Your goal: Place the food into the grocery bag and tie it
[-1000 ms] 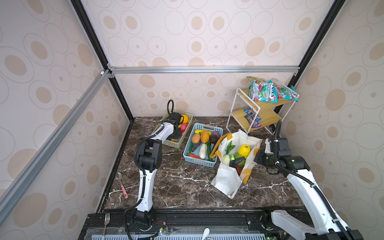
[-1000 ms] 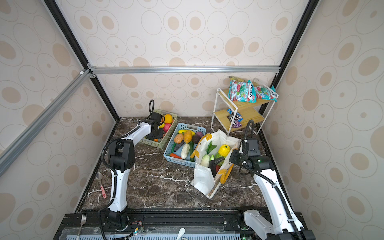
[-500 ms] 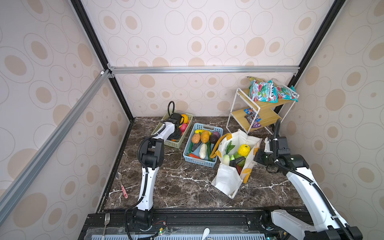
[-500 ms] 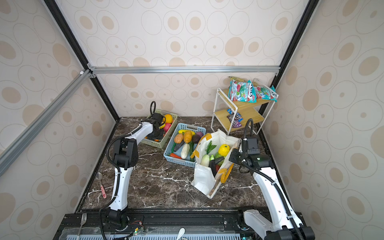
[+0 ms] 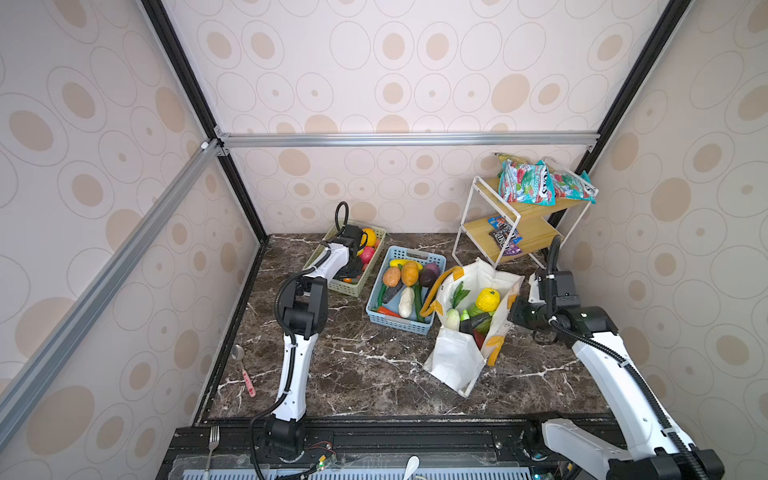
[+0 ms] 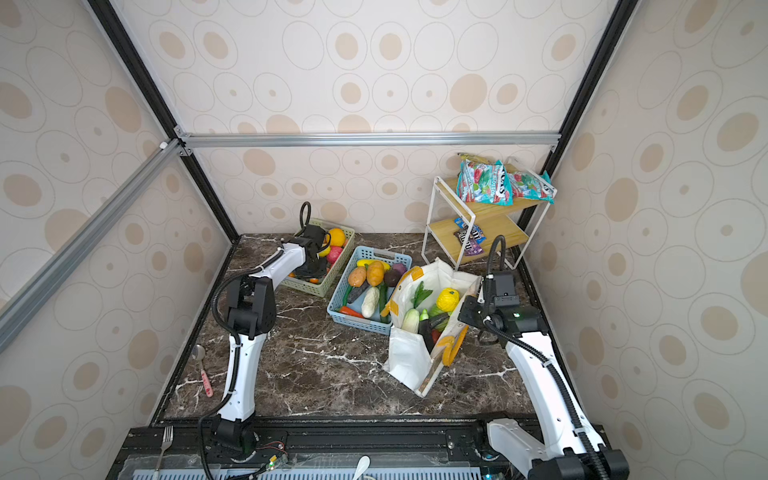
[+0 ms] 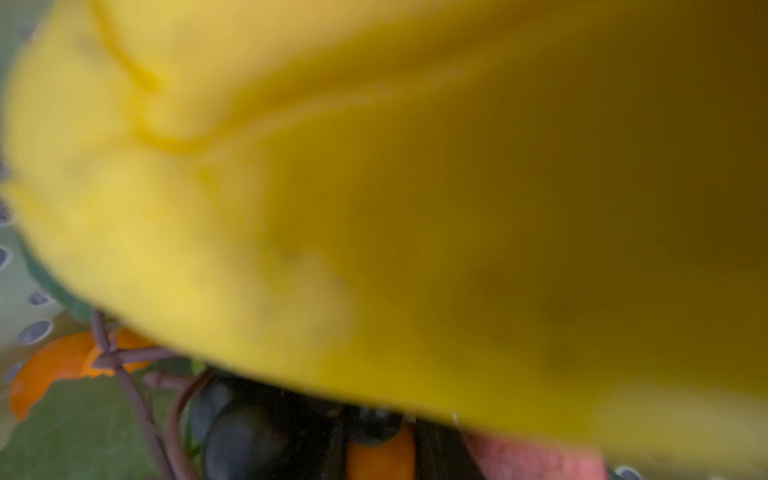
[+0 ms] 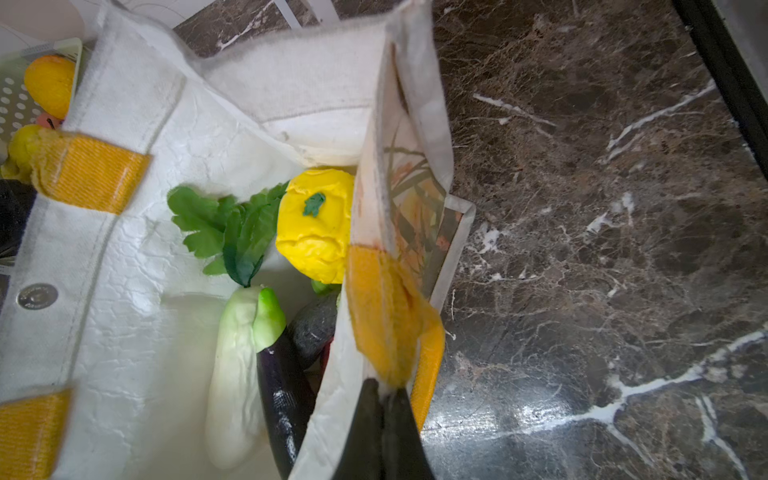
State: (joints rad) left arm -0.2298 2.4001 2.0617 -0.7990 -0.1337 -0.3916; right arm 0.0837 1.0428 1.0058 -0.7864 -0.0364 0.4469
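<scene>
1. Your left gripper point(image 5: 356, 253) is down inside the pale green perforated plastic basket point(image 5: 353, 289), which sits in the far left corner of the dark marbled bench point(image 5: 353, 374).
2. The left wrist view is almost filled by a blurred ridged yellow toy fruit point(image 7: 374, 187). It lies right against the camera, so you can't tell how wide those jaws stand or whether they have it.
3. Your right gripper point(image 8: 385, 388) is pinched tight on the rim of the tall white fabric grocery bag point(image 5: 453, 361), just where its yellow-orange webbing handle point(image 8: 386, 316) is stitched on.
4. The bag stands by the bench's right edge, mouth open and tipped towards the left arm.
5. Already inside: a knobbly yellow toy fruit point(image 8: 316, 224), a leafy white radish point(image 8: 237, 365) and a dark purple aubergine point(image 8: 282, 395).
6. What matters next: the bag lies to the right of the green basket, with the light blue plastic basket point(image 5: 399, 324) of vegetables between them.
7. The left arm is the nearer one to the remaining food, so any carry looks like a rightward sweep over the blue basket.
</scene>
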